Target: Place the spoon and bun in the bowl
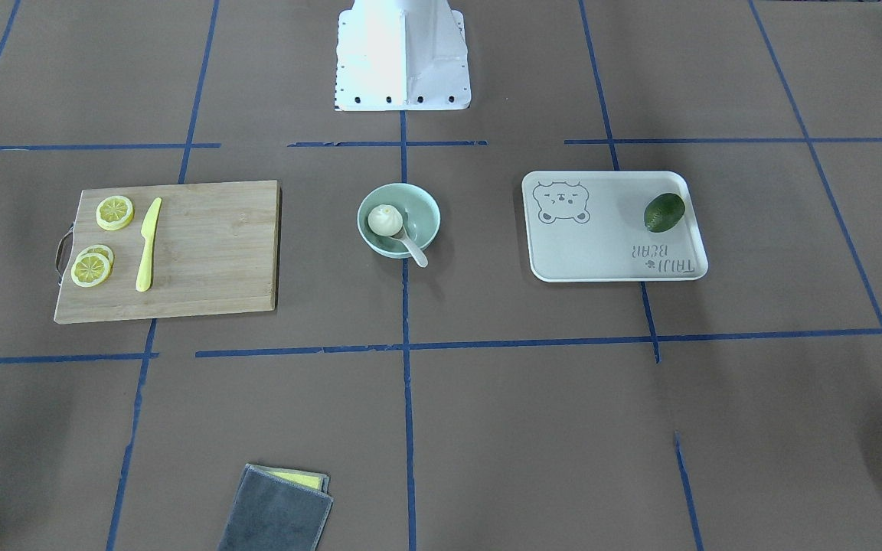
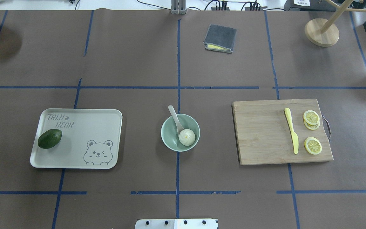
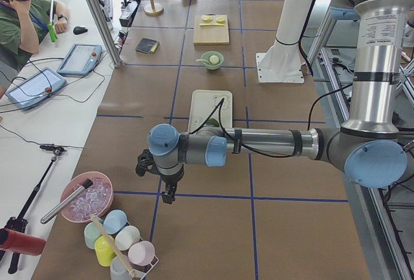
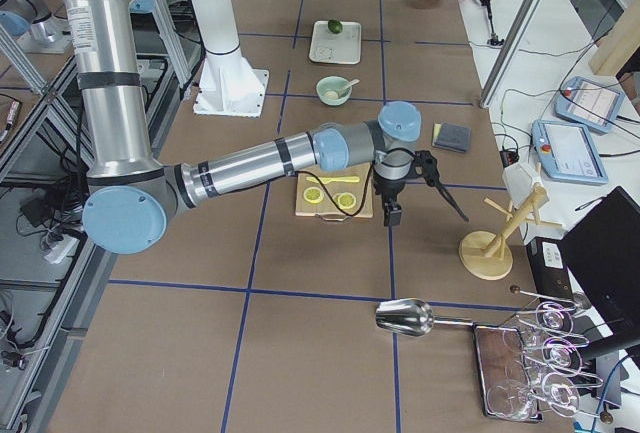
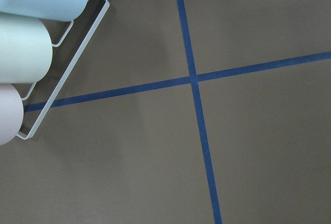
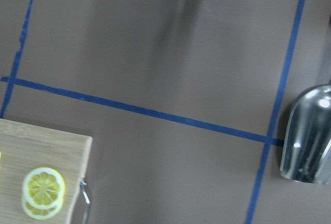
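Observation:
The pale mint-green bowl (image 1: pixel 424 205) (image 2: pixel 169 131) stands at the table's middle. The white pleated bun (image 1: pixel 384 220) (image 2: pixel 187 137) lies inside it. The white spoon (image 1: pixel 413 247) (image 2: pixel 175 118) has its scoop in the bowl beside the bun, and its handle leans out over the rim. My left gripper (image 3: pixel 169 196) hangs far off over the table's left end, near a cup rack. My right gripper (image 4: pixel 392 216) hangs past the cutting board at the right end. Both show only in the side views, and they are open.
A white bear-print tray (image 2: pixel 84 127) with a dark green fruit (image 2: pixel 50 139) lies left of the bowl. A wooden board (image 2: pixel 262 136) with lemon slices and a yellow knife (image 2: pixel 291 135) lies right. A grey cloth (image 2: pixel 220 38), a wooden stand (image 2: pixel 321 31) and a metal scoop (image 6: pixel 307 133) are also there.

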Tool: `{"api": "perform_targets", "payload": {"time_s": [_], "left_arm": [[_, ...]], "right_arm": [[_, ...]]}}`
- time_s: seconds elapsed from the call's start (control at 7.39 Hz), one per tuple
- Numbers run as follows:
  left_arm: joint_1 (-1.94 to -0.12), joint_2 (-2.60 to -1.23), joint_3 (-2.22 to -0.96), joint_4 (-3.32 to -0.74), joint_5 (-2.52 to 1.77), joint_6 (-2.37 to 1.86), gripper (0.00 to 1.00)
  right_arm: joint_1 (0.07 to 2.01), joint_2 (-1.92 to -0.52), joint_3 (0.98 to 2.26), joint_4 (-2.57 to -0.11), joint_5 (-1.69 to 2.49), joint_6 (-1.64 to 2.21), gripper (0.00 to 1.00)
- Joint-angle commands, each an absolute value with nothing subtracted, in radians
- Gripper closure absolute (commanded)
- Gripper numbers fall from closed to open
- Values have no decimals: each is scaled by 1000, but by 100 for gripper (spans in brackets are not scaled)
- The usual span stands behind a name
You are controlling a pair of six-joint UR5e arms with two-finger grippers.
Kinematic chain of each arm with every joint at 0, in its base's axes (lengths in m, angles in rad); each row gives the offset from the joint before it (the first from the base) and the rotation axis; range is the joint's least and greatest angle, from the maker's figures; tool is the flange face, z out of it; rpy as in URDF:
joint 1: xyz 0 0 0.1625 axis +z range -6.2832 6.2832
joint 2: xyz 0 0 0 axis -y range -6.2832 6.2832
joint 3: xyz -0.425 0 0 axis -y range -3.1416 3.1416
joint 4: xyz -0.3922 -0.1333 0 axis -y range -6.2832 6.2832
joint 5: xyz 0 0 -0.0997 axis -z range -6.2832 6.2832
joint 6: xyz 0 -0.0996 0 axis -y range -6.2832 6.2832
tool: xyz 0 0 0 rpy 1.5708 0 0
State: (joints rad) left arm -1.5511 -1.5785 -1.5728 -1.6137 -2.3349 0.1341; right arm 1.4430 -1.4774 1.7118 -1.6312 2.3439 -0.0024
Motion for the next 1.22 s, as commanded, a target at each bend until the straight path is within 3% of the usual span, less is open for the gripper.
{"api": "perform_targets", "payload": {"time_s": [0.0,1.08], "left_arm": [[-1552,-1560,-1586,-1614,-2335,137,0],[-1552,-1542,-1595,-1614,-2333,132,0]], "right_arm": [[1584,-1489,1550,-1625,2396,-232,0],[1591,-1555,1510,-1482,2376,-66,0]]}}
